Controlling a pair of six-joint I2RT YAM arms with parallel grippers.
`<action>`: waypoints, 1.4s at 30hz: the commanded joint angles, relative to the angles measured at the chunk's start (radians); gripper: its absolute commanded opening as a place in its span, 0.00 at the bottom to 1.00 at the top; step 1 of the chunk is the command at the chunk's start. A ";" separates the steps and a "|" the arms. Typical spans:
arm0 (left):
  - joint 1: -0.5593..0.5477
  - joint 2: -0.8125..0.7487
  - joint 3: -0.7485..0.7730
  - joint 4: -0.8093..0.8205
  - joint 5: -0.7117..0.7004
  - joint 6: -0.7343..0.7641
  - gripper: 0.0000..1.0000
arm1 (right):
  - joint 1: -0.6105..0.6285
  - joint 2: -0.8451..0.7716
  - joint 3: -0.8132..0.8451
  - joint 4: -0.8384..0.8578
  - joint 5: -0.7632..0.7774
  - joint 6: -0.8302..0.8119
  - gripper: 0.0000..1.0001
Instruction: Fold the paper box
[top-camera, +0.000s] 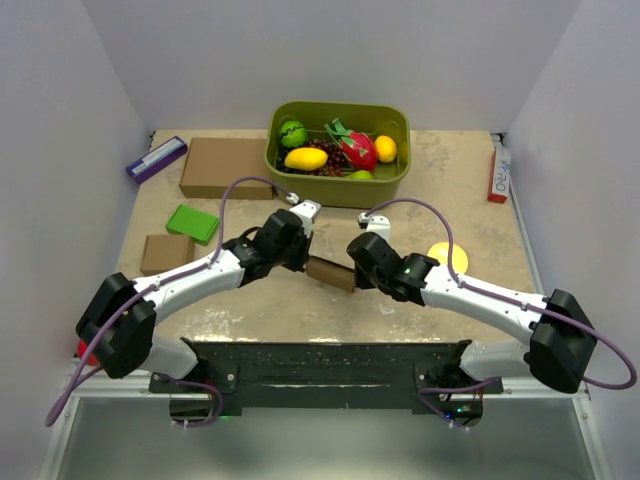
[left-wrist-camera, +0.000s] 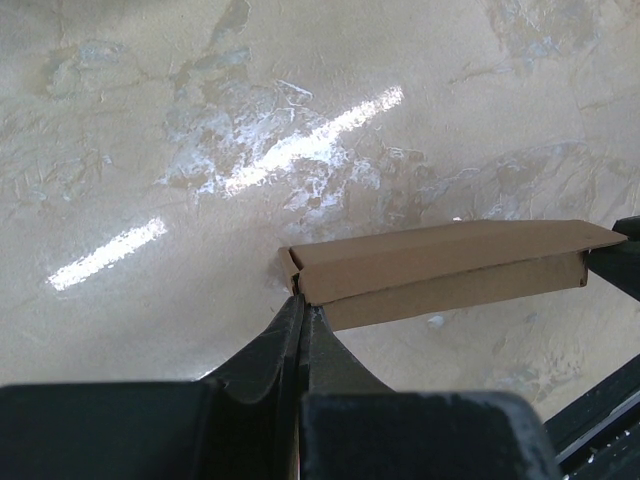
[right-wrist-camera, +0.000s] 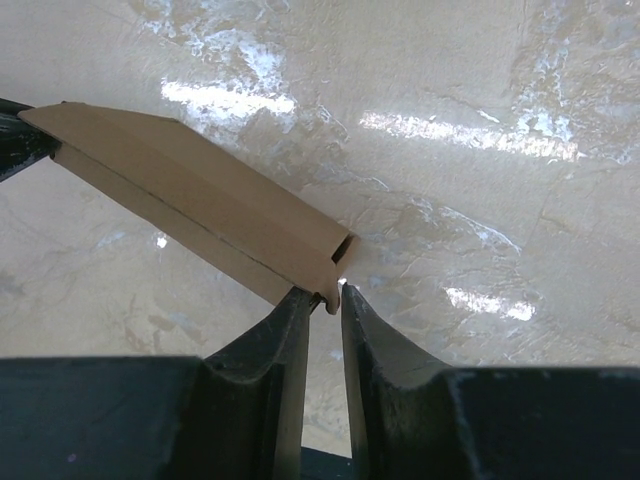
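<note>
The paper box (top-camera: 330, 272) is a small, long brown carton, opened out into a box shape and held above the table between my two grippers. My left gripper (top-camera: 305, 262) is shut on its left end. In the left wrist view the closed tips (left-wrist-camera: 302, 298) pinch the corner of the box (left-wrist-camera: 440, 270). My right gripper (top-camera: 352, 275) is at its right end. In the right wrist view the jaws (right-wrist-camera: 328, 295) stand nearly closed, with a small end tab of the box (right-wrist-camera: 190, 190) between the tips.
A green bin (top-camera: 335, 196) of toy fruit stands at the back. A large brown carton (top-camera: 225, 167) and a purple box (top-camera: 156, 158) are back left. A green block (top-camera: 192, 223) and small brown carton (top-camera: 166, 253) lie left. A yellow disc (top-camera: 450, 256) lies right.
</note>
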 joint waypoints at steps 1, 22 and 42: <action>-0.014 0.029 0.004 -0.087 0.010 -0.007 0.00 | -0.001 -0.033 0.042 0.013 0.035 -0.012 0.19; -0.036 0.027 0.004 -0.081 0.003 -0.010 0.00 | -0.003 0.031 0.071 0.032 -0.056 0.076 0.00; -0.109 0.059 -0.004 -0.087 -0.106 0.013 0.00 | -0.029 0.061 0.114 0.052 -0.096 0.148 0.00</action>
